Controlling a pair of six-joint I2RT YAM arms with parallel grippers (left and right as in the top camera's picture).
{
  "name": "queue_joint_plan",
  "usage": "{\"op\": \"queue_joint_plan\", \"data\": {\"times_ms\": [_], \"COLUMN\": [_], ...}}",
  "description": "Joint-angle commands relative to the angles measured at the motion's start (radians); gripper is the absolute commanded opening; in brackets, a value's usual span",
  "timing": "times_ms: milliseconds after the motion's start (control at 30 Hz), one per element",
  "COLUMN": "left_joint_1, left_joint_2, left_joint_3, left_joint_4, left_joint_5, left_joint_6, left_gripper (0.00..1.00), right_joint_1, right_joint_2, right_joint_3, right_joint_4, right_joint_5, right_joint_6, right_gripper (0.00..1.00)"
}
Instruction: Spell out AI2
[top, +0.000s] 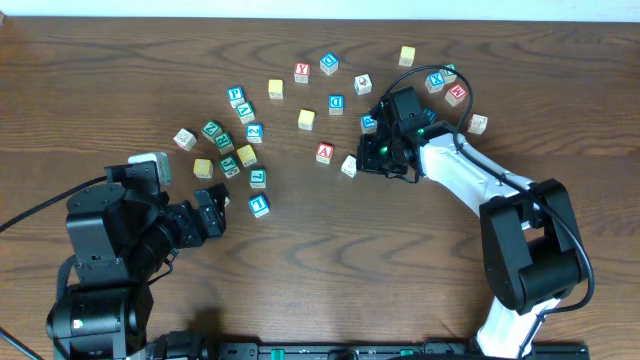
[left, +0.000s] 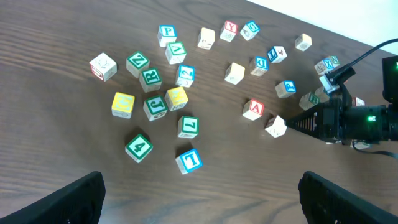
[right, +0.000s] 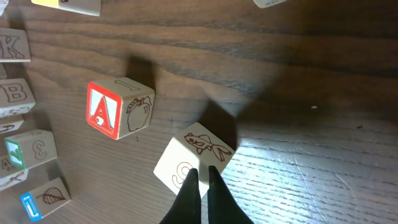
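1. While the right gripper (right: 200, 179) is holding its fingers pressed together on nothing, its tips are touching the cream fish block (right: 198, 149).
2. Just beside that block, the red A block (right: 102, 111) is sitting upright on the table (right: 323, 93), untouched and apart from the tips.
3. We are judging that the first step, fetching the A, is only starting.
4. Next, we are expecting the fingers to need opening and shifting over to straddle the A.
5. Farther out, the left gripper (top: 213, 210) is waiting with its fingers wide apart near the block cluster (left: 155, 106); we are not managing to pick out an I or 2 there.
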Motion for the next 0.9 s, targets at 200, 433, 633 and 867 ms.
{"op": "queue_joint_plan", "data": {"times_ms": [200,433,633,867], "left_joint_1": [-0.001,-0.001,-0.001,-0.001], "left_joint_2": [-0.001,-0.001,-0.001,-0.001], "left_joint_3": [0.014,0.014,0.014,0.014], "left_joint_4": [-0.003,-0.003,-0.003,-0.003], "left_joint_5": [-0.010,-0.010,-0.010,-0.010], "left_joint_6": [0.021,0.020,0.020,0.020], "left_gripper": [0.98,0.98,0.98,0.98], "right_joint_1": [0.005,0.006,0.004,0.004], "right_joint_2": [-0.019,-0.019,-0.029,-0.085], "right_joint_3": [-0.016,-0.019,-0.018,-0.018], "right_joint_4": [-0.029,-0.064,-0.010,0.023], "right_joint_5": [0.019,0.058,-0.023,-0.052], "right_joint_6": [0.013,0.012,-0.027,-0.053], "right_gripper": [0.01,0.01,0.01,0.01]}}
